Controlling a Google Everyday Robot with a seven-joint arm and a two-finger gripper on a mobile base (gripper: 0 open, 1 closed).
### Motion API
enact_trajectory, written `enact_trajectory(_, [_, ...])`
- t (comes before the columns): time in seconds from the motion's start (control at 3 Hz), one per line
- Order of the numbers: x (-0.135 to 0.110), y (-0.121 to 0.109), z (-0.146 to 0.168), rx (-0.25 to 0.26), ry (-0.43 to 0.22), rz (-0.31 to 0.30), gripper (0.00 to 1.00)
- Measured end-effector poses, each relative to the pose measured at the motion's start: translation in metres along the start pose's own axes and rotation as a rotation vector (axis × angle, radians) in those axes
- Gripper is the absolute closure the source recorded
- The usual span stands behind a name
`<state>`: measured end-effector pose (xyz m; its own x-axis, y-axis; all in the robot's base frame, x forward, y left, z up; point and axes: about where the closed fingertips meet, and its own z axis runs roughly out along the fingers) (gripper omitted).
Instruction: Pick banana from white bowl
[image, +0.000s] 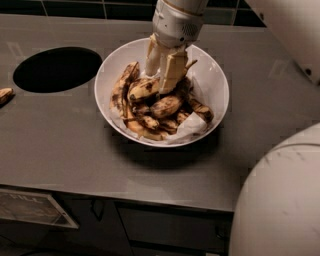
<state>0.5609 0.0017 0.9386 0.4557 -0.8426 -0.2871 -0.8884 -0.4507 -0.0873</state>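
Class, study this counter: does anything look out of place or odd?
One stray banana-like piece lies at the left edge of the counter, outside the white bowl, where the gripper reaches into browned bananas.

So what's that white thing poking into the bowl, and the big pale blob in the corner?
One camera looks down on a grey counter. The white thing is the robot's tool, the grasping end of its arm, down among browned bananas in a white bowl lined with paper. The pale blob is part of the robot's own body, close to the camera. Left of the bowl is a round dark hole in the counter. Whether the tool holds a banana, I cannot tell.
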Motion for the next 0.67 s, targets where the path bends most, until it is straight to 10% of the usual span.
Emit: enact_trajectory(0.67, [-0.0015,0.0035,0.0079,-0.017,-0.014,-0.006,0.48])
